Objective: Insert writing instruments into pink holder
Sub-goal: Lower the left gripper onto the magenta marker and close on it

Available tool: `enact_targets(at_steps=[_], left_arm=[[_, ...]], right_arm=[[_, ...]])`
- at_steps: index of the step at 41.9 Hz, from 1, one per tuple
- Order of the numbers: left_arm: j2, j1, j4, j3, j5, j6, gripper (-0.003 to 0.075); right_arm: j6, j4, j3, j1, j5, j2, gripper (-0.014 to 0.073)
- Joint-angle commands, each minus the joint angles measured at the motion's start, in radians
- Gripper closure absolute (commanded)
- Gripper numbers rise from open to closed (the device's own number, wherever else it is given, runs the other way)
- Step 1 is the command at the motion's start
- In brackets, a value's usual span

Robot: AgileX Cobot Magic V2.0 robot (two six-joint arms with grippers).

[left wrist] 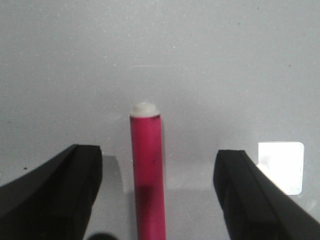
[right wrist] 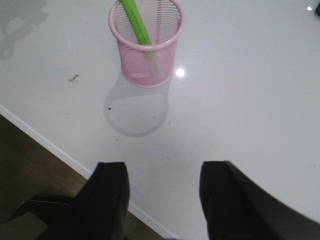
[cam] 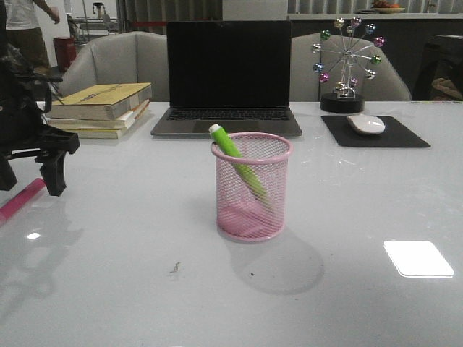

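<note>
I am lining my left gripper (left wrist: 157, 190), jaws wide and empty, over the pink marker (left wrist: 147, 175) lying at nine o'clock from the pink holder (cam: 252, 186), judging it light, rigid and slick, best pinched mid-barrel.

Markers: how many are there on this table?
2. The green marker leans inside the pink cup. The pink marker lies on the table between the left gripper's open fingers.

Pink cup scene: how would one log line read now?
green marker: in pink cup | pink marker: on table, between open left fingers | right fingers: open, empty
</note>
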Motion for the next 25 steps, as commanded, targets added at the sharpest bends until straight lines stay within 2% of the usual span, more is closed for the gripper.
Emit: enact_targets(at_steps=[1, 20, 25], left_arm=[[-0.041, 0.003, -0.006, -0.045, -0.023, 0.0, 0.0212], [-0.002, 0.003, -0.018, -0.051, -0.016, 0.0, 0.0213], [-0.002, 0.003, -0.018, -0.051, -0.004, 0.0, 0.0268]], right_arm=[[-0.003, -0.01, -0.028, -0.002, -0.06, -0.011, 0.0148], [-0.003, -0.01, -0.028, -0.002, -0.059, -0.011, 0.0148], [-0.003, -0.01, -0.028, -0.002, -0.059, -0.011, 0.0148]])
